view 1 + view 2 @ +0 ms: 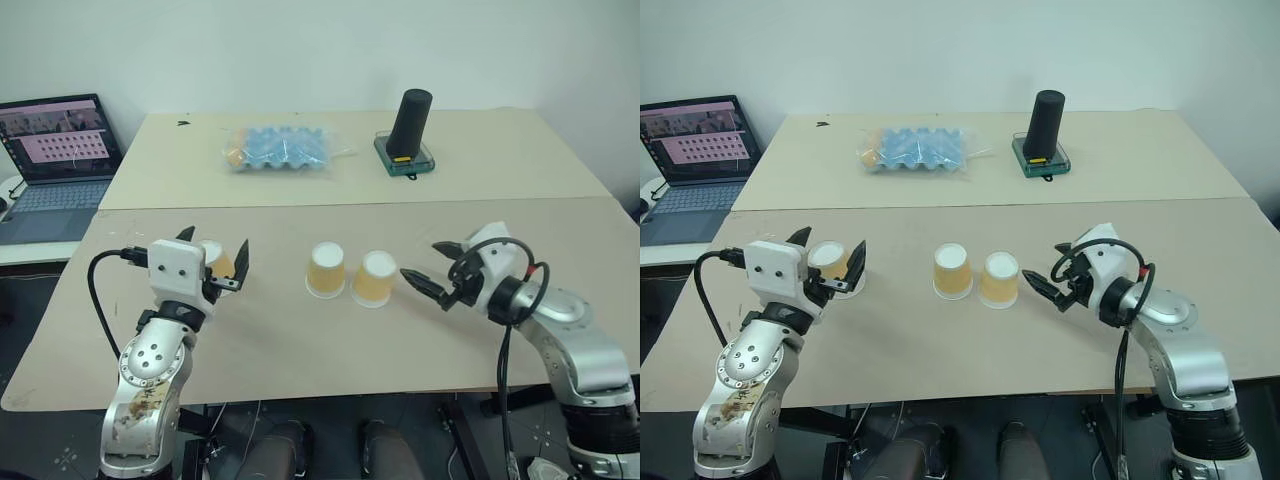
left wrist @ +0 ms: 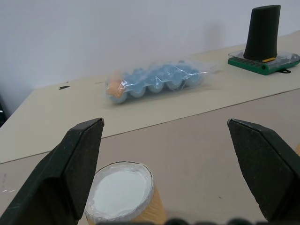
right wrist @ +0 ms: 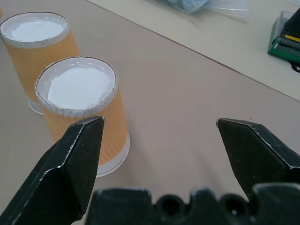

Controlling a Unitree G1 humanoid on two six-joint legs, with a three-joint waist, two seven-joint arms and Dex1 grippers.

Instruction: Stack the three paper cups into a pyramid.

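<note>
Two paper cups [image 1: 326, 270] [image 1: 373, 279] stand upside down, side by side with a small gap between them, in the middle of the near table. A third paper cup [image 1: 215, 262] stands upside down at the left, between the fingers of my left gripper [image 1: 213, 248]. That gripper is open and neither finger presses the cup; in the left wrist view the cup [image 2: 122, 190] sits close to one finger [image 2: 70, 173]. My right gripper [image 1: 425, 263] is open just to the right of the pair, pointing at the nearer cup [image 3: 84, 108]. No pyramid stands.
On the far table lie a blue egg tray in plastic [image 1: 280, 148] and a black cylinder [image 1: 410, 125] on a green-edged box [image 1: 405, 160]. An open laptop [image 1: 60, 150] sits at the far left. A seam joins the two tabletops [image 1: 400, 203].
</note>
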